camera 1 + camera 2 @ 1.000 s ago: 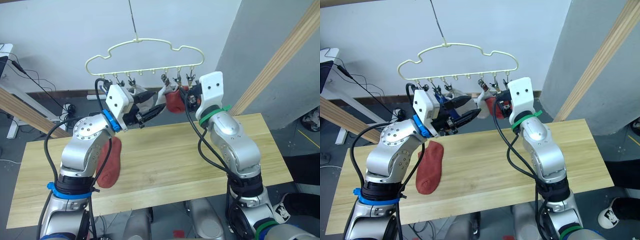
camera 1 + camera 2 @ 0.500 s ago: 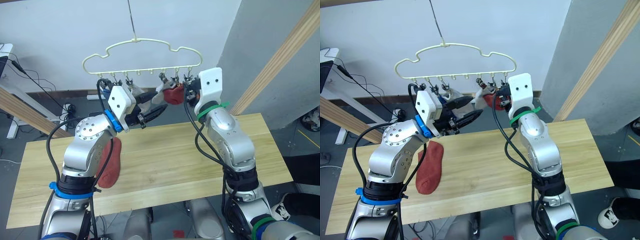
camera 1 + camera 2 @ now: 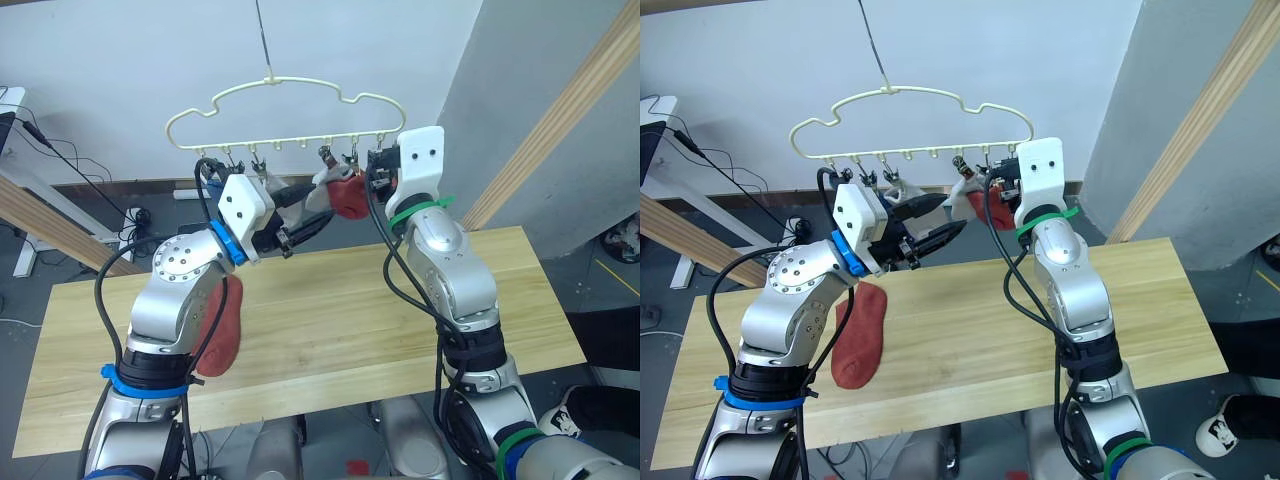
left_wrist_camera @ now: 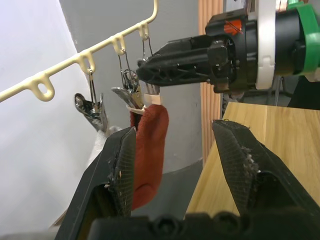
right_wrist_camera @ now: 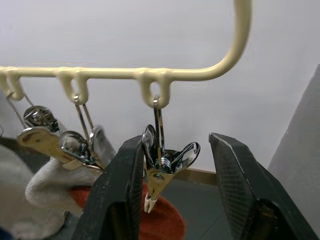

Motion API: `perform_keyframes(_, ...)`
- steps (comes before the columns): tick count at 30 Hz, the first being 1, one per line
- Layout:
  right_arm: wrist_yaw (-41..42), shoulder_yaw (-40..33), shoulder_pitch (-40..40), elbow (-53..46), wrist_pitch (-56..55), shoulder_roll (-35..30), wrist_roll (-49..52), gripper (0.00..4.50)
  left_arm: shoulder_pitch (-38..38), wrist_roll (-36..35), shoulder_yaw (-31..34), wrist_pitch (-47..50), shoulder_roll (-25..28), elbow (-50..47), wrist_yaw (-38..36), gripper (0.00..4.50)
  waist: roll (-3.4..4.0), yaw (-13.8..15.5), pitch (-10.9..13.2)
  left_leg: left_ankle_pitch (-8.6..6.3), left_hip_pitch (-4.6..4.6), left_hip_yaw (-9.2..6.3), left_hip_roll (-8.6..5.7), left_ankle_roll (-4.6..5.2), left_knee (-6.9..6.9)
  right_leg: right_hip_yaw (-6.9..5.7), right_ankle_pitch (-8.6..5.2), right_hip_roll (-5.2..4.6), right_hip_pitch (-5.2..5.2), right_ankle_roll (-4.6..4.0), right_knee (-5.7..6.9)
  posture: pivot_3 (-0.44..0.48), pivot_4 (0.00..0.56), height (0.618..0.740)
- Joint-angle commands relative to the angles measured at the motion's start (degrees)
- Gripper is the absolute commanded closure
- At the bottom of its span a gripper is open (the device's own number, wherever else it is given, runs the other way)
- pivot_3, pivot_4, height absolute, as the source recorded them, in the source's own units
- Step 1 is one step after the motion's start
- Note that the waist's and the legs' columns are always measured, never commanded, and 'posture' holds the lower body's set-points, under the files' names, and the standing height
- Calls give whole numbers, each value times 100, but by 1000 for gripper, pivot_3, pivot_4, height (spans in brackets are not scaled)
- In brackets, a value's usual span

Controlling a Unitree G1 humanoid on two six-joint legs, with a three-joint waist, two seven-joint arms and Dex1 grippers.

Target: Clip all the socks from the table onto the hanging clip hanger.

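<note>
A rust-red sock of soft knit lies flat at the lower left of the head view, on a long desk of pale yellowish planks with plain grain. Its long axis runs nearly up and down the frame, toe end toward the near edge.

Above it, left of centre, the left gripper is raised beneath the hanger, its black textured jaws spread apart and holding nothing. Pale grey sock fabric hangs just behind them.

At the upper centre hangs the hanger, a thin cream-yellow wire bent into a cloud outline. Its long straight bottom bar lies level across the frame, and a long metal hook rises straight up from the top. Small shiny metal clips dangle in a row from loops along the bar.

A second rust-red sock hangs from a clip near the bar's right end, its long axis vertical, toe down.

Right of centre, the right gripper reaches up to the last clip at the bar's right end. Its jaws are released, one on each side of that clip; whether they touch it cannot be told. The clip holds nothing.
</note>
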Motion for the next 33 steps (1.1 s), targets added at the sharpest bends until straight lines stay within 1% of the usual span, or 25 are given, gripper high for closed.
perform_keyframes(1, -92, -123, -20, -263, -53, 68, -7, 2387, 26, 28, -37, -147, -28, -100, -37, 1813, 0, -1, 0, 0, 0, 0, 0, 0, 0, 1, 0, 0, 0, 0, 0, -241, 316, 731)
perform_keyframes(9, 94, -193, -46, -236, 125, 141, 228, 2387, 34, 67, -63, -192, -49, -76, -47, 1813, 0, -4, 0, 0, 1, 1, 0, 0, 0, 0, 0, 0, 0, 0, 1, -242, 317, 731)
perform_keyframes(33, 388, -108, -175, 42, -2, 200, 390, 2387, 25, 135, -64, -204, -92, -65, -31, 1813, 0, -4, 0, 0, 1, 0, 0, 0, 0, 0, 0, 0, 0, 0, 1, -232, 317, 731)
